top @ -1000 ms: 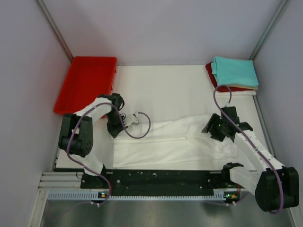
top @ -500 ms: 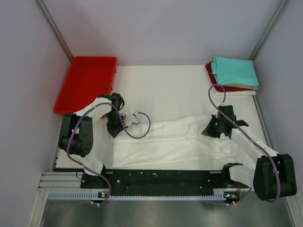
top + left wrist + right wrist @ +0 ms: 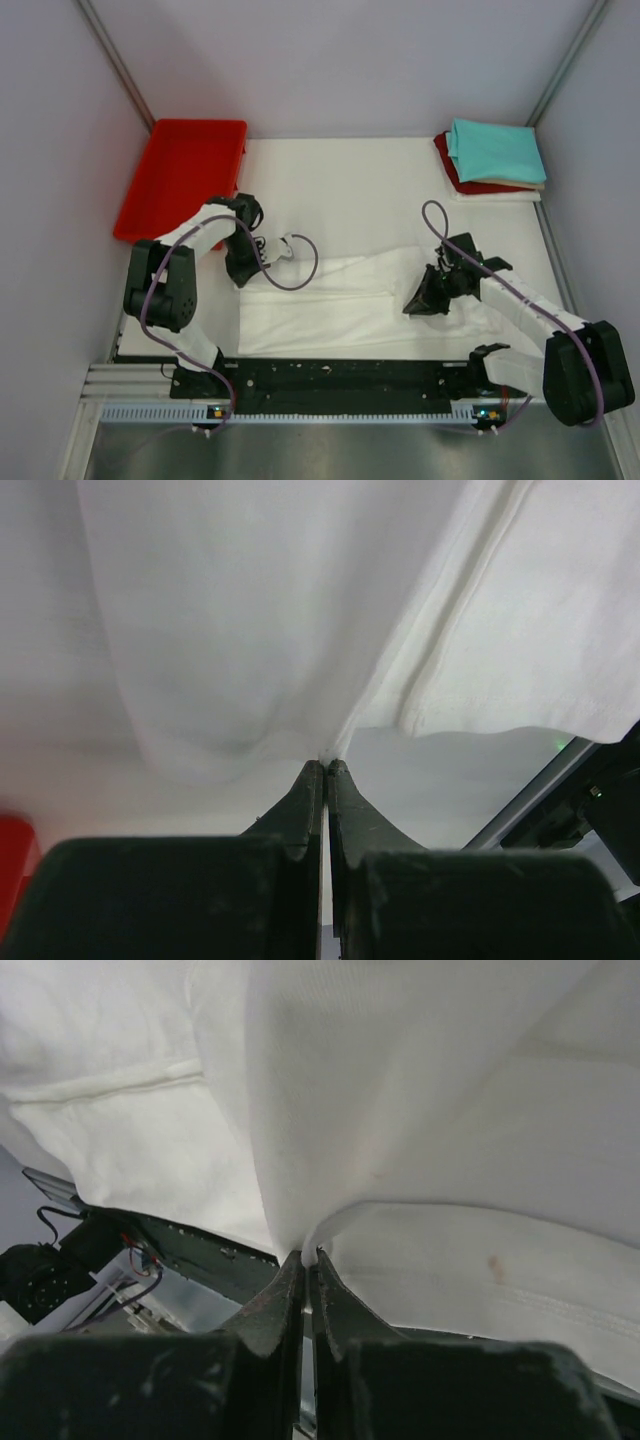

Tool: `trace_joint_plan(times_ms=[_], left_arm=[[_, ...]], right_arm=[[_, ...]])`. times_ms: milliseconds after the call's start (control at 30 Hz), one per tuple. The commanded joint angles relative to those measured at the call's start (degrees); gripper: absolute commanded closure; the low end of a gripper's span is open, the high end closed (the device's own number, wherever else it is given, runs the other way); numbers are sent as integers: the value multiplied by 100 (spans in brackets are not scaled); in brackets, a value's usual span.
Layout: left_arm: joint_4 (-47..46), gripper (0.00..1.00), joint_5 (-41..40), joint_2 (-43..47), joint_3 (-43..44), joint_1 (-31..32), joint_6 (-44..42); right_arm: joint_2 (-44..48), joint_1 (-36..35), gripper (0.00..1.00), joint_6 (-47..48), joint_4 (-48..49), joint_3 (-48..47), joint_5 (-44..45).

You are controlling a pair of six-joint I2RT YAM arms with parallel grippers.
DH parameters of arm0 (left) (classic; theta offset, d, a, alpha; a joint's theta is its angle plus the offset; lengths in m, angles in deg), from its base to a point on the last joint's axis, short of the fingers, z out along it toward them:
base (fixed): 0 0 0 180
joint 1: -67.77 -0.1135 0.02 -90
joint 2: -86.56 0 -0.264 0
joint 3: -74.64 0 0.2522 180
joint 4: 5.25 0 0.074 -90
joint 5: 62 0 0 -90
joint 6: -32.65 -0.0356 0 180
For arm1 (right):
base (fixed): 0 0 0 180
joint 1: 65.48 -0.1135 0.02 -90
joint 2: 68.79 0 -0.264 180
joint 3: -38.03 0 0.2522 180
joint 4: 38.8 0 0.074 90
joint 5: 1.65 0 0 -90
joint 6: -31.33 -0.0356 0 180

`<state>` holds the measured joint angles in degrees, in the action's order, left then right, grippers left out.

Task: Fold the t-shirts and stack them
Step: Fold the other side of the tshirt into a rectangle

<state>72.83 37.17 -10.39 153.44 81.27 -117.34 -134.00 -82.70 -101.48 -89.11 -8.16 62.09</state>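
Observation:
A white t-shirt [image 3: 340,300] lies as a long folded band across the near half of the table. My left gripper [image 3: 243,278] is shut on its left edge; the left wrist view shows the cloth [image 3: 300,630] pinched at the closed tips [image 3: 327,767]. My right gripper [image 3: 420,303] is shut on the shirt's right part and holds it raised over the band; the right wrist view shows a white fold [image 3: 420,1110] caught in the tips [image 3: 308,1256]. At the back right corner sits a stack of folded t-shirts with teal [image 3: 495,150] on top, dark red [image 3: 460,180] below and cream [image 3: 500,196] at the bottom.
A red plastic tray [image 3: 180,180] stands at the back left, just beyond the left arm. Grey walls enclose the table on three sides. The black rail with both arm bases [image 3: 340,378] runs along the near edge.
My right gripper closed on the shirt's right part and carried it leftward and nearer over the band. The left arm has stayed put, still gripping.

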Motion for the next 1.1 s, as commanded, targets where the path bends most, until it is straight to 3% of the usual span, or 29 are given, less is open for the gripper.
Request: trace_joint_plan(times_ms=[0,100,233,400,500,600,667,800,900,1067], left_arm=[[125,100,-108,0,106,13,-48],[108,100,-100,-35,106,13,-48],[108,100,-108,-123,185,13,-13],[116,100,-196,-140,185,13,-31],[125,100,-196,-158,211,13,-22],[134,100,-170,-167,238,13,-4],[134,100,-161,-132,229,13,4],[134,100,-144,-53,194,13,-22],[134,100,-56,9,176,13,-22],[116,100,-29,-8,132,13,-31]], right_arm=[[-9,-72,100,-228,-45,-141,-423],[-62,-352,94,-342,-45,-106,-354],[-325,-844,68,-457,0,-106,-502],[-422,-1082,59,428,-772,-894,-1028],[-632,-1082,71,1360,-1589,-2097,-1049],[-975,-995,89,1846,-2197,-3075,239],[-1186,-619,100,1846,-2137,-3113,691],[-1661,287,100,2004,-1645,-2568,1656],[-1872,464,100,1926,-1101,-2164,2062],[-1743,403,100,1496,-915,-1348,1598]])
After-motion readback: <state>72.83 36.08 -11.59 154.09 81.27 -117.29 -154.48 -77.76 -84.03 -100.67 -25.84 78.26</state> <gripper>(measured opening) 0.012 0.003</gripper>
